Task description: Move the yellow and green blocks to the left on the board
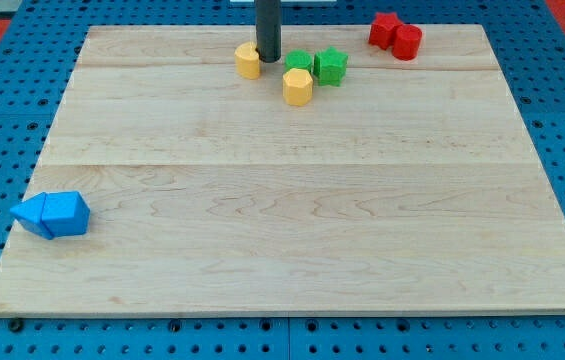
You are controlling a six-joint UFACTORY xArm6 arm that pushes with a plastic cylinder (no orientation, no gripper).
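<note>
The rod comes down from the far edge and my tip [267,58] sits on the board [292,230] at the far side, a bit left of centre. There's no gripper on this arm, just the straight dark rod, so nothing to open or close. The tip is touching or just beside the right side of a yellow block [248,60], heart-shaped w/ a flat top. To the right of the tip, a small cluster: a green block [298,62], shape hard to make out since it's partly hidden, then a green star-shaped block [331,66] just beside it on the right, and a second yellow block [298,87], hexagon-ish, sitting nearer than the two greens and touching or almost touching them. So the tip stands between the left yellow and the green/yellow cluster, w/ a small gap to the cluster. All four task blocks are in the far strip of the board, approx. mid-width. Far right corner: two red blocks [394,35] pressed together, the right one round like a cylinder, the left one more angular. Near left, at the board's edge: two blue blocks [53,214] touching, wedge-like or faceted shapes, partly overhanging the left edge. The board is pale wood in planks, lying on a blue pegboard table [2,110].
</note>
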